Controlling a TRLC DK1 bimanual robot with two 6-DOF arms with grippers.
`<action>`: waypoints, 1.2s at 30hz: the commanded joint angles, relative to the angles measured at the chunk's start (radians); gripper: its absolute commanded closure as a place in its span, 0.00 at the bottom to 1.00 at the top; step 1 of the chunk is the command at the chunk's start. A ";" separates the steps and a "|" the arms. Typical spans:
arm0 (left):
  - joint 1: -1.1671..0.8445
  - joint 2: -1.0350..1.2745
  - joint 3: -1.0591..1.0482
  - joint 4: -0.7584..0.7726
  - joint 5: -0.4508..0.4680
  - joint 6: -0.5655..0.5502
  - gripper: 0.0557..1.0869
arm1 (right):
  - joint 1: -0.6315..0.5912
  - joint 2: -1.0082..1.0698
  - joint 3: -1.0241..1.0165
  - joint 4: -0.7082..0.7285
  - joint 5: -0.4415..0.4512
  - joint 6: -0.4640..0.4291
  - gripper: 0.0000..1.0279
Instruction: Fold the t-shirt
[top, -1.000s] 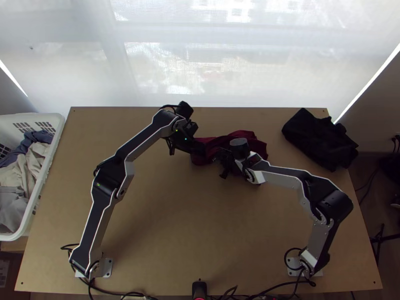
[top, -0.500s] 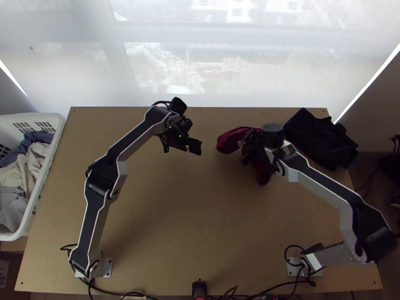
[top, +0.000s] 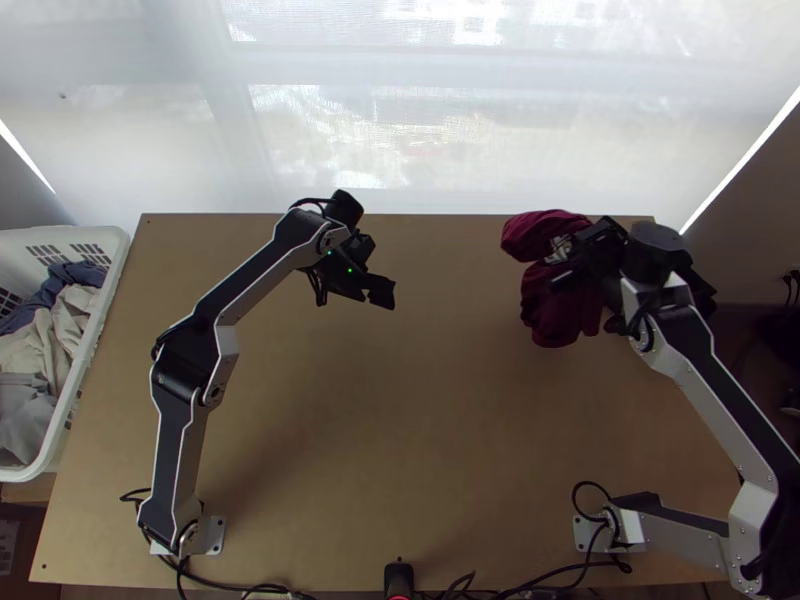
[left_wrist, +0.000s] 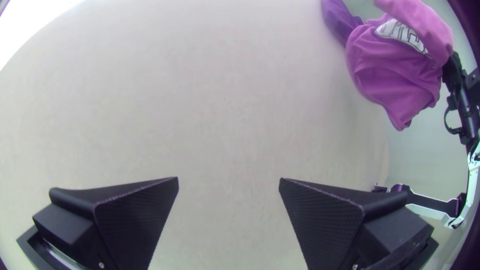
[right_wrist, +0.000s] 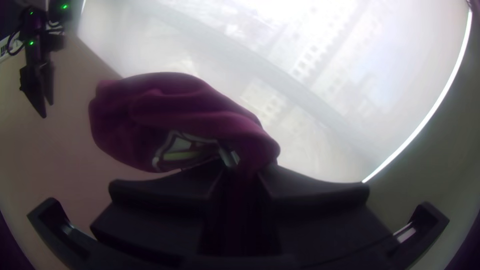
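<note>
Right wrist view and top view both have the right gripper (top: 588, 250) closed on the dark red t-shirt (top: 548, 320), with gathered cloth pinched between its two wide black fingers. I cannot tell which part of the garment is caught. The t-shirt hangs bunched in loose folds at the far right of the table (top: 400, 430), a pale print (right_wrist: 185, 147) partly exposed among them; whether its lowest edge touches the wood, I cannot tell.

Well apart from it, left of the middle and toward the table's far edge, is the left gripper (top: 383, 290). Its fingers stand wide open, with bare tabletop between them in the left wrist view.

Just beside the right gripper, partly hidden under it in the top view, lies some black fabric (top: 703, 290) near the far right corner. Off the table's left side sits a white basket (top: 118, 262) holding blue, beige and grey clothes (top: 50, 330). A pale, see-through shade (top: 400, 120) covers the window beyond the far edge, and black cables (top: 240, 585) run along the near edge.
</note>
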 joint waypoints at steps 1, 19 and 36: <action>0.006 -0.051 -0.061 0.000 -0.012 0.001 0.05 | -0.252 -0.051 0.055 -0.009 -0.080 0.006 0.97; 0.032 -0.162 -0.228 0.014 -0.018 0.009 0.05 | -0.737 0.211 0.334 0.004 -0.353 -0.027 0.97; 0.125 -0.332 -0.428 0.011 -0.021 0.024 0.05 | -0.510 0.636 0.280 0.167 -0.284 0.118 0.97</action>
